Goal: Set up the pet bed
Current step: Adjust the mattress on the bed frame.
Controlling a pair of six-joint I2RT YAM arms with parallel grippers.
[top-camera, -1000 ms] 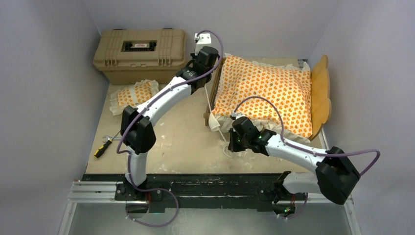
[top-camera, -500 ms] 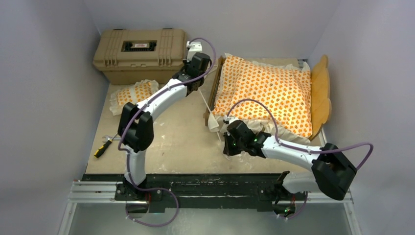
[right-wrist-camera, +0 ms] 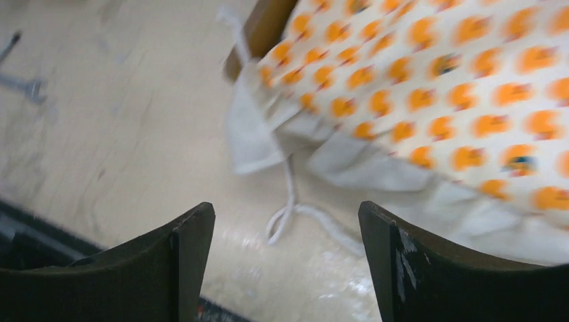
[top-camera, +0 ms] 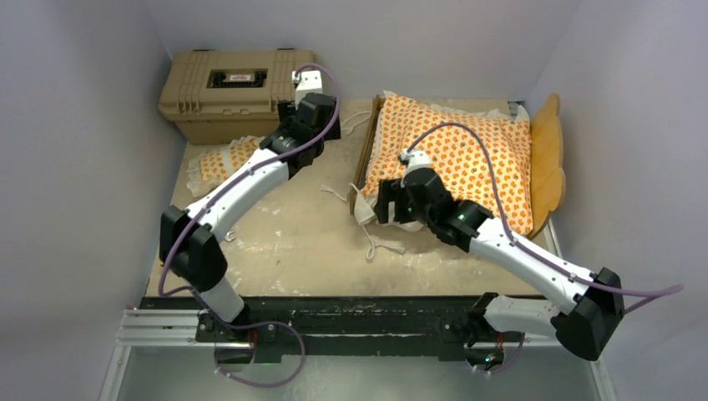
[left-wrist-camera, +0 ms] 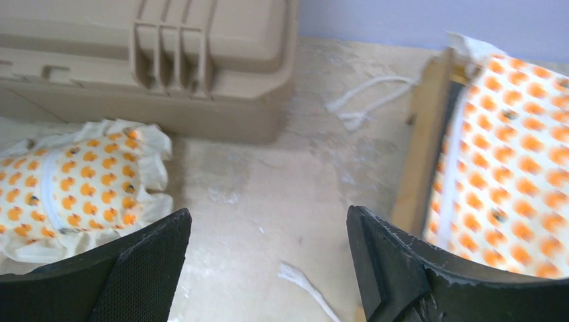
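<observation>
The pet bed's light-wood frame [top-camera: 365, 150] stands at the right, its scalloped headboard [top-camera: 548, 159] against the right wall. The orange-patterned mattress cushion [top-camera: 467, 150] lies in it, its white ruffle spilling over the near left corner. White tie strings [top-camera: 367, 238] lie slack on the table. The matching pillow [top-camera: 221, 163] lies in front of the tan case. My left gripper [left-wrist-camera: 268, 228] hangs open over bare table between the pillow [left-wrist-camera: 80, 184] and the frame rail [left-wrist-camera: 419, 134]. Open as well, my right gripper [right-wrist-camera: 286, 221] hovers over a string loop [right-wrist-camera: 288, 215] beside the cushion's corner [right-wrist-camera: 416, 100].
A tan plastic hard case [top-camera: 238, 88] sits at the back left. A yellow-handled screwdriver [top-camera: 175, 253] and a small wrench [top-camera: 185, 238] lie near the table's front left. Grey walls close in on both sides.
Both grippers have opened and the strings they pulled taut now lie slack. The left arm swung left toward the case. The right arm moved back toward the cushion's near left corner.
</observation>
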